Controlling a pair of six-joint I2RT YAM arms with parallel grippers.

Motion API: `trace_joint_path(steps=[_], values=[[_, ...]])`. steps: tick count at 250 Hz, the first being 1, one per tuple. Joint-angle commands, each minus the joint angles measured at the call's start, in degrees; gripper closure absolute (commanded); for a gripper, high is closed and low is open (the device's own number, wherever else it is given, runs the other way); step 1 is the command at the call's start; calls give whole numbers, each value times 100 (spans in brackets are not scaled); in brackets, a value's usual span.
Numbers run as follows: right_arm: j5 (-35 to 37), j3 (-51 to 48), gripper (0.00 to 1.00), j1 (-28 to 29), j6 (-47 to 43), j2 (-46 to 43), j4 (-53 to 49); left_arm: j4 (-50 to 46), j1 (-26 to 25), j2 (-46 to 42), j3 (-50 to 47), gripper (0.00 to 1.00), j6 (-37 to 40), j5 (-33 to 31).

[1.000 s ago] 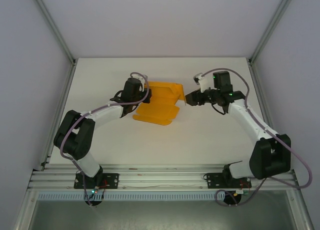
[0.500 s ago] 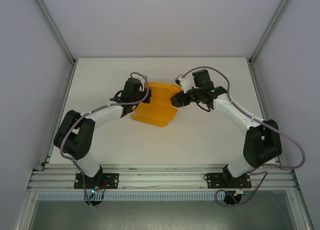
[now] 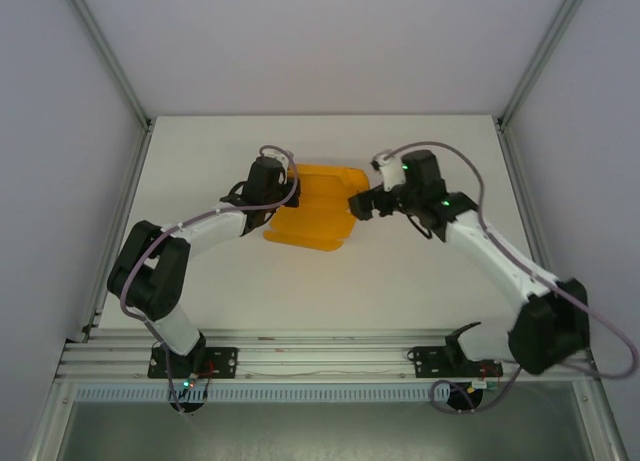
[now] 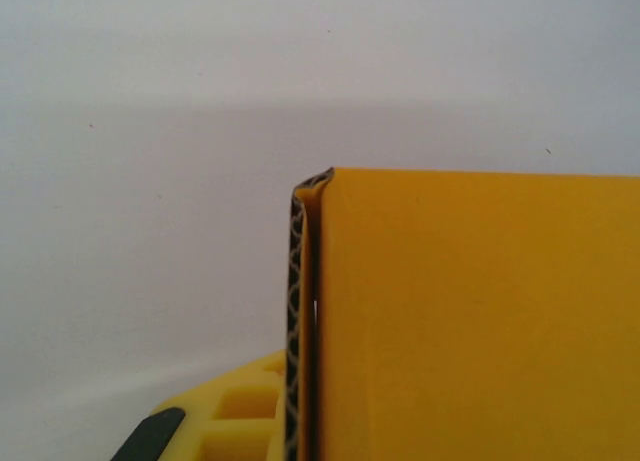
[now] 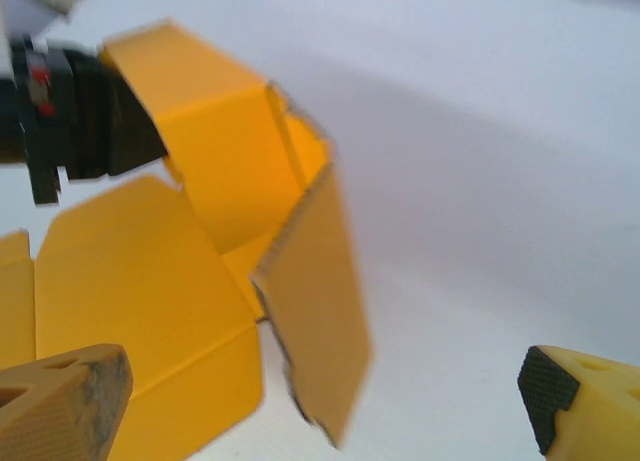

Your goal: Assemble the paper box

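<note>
The paper box (image 3: 312, 213) is orange-yellow card lying partly folded mid-table, with its back and side flaps raised. My left gripper (image 3: 286, 188) is at its left rear wall. In the left wrist view that wall (image 4: 470, 321) stands edge-on against my yellow finger (image 4: 215, 421), and the other finger is hidden behind it. My right gripper (image 3: 359, 206) is at the box's right side, jaws wide open. In the right wrist view a raised side flap (image 5: 318, 311) stands between its fingers (image 5: 65, 401), touching neither.
White tabletop (image 3: 420, 281) lies all round the box, with grey enclosure walls and metal posts (image 3: 110, 61) at the sides. An aluminium rail (image 3: 320, 361) carrying both arm bases runs along the near edge.
My right gripper swung left from beside the box to its right flap, then eased back slightly. The right flap got pushed inward. The left arm stayed put.
</note>
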Motion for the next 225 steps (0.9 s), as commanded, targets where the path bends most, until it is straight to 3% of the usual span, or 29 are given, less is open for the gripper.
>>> trace_joint_path(steps=[1, 43, 105, 122, 184, 225], values=[[259, -608, 0, -456, 332, -759, 970, 103, 21, -149, -32, 100, -14, 4], [28, -572, 2, -1193, 224, -484, 609, 112, 26, -166, -22, 100, 40, 125], [-2625, 415, 34, -1063, -861, 926, -381, 40, 26, -124, 56, 100, 57, 139], [-2616, 516, 42, -862, -1096, 1113, -393, 76, 26, -113, 67, 100, 47, 178], [-2478, 964, 51, -421, -1189, 1683, -486, 58, 13, -116, 120, 100, 49, 230], [-2248, 1042, 51, -159, -982, 1865, -159, 60, -27, -126, 108, 100, 45, 196]])
